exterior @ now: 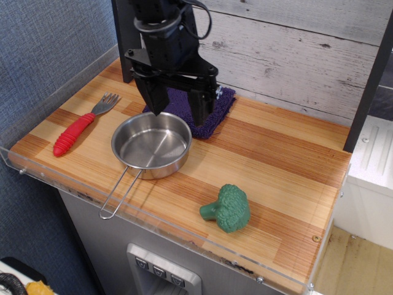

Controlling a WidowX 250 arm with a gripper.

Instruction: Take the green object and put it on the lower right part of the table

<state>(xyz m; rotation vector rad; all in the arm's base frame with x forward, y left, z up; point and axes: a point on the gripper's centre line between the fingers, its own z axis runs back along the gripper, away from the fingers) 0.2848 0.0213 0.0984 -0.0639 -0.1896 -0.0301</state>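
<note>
1. gripper (178,109): black, blocky fingers spread wide, holding nothing.
2. green object (228,208): bumpy rounded head, stubby stem, lying on striped wood table (276,178), well apart from the gripper, toward the front right.
3. steel pan (150,146): smooth, round, just below the gripper.

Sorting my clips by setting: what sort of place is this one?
Probably a lab's toy kitchen setup: a small wood table with a clear rim carries a steel pan, a red-handled fork and a toy broccoli, with a robot gripper above.
</note>
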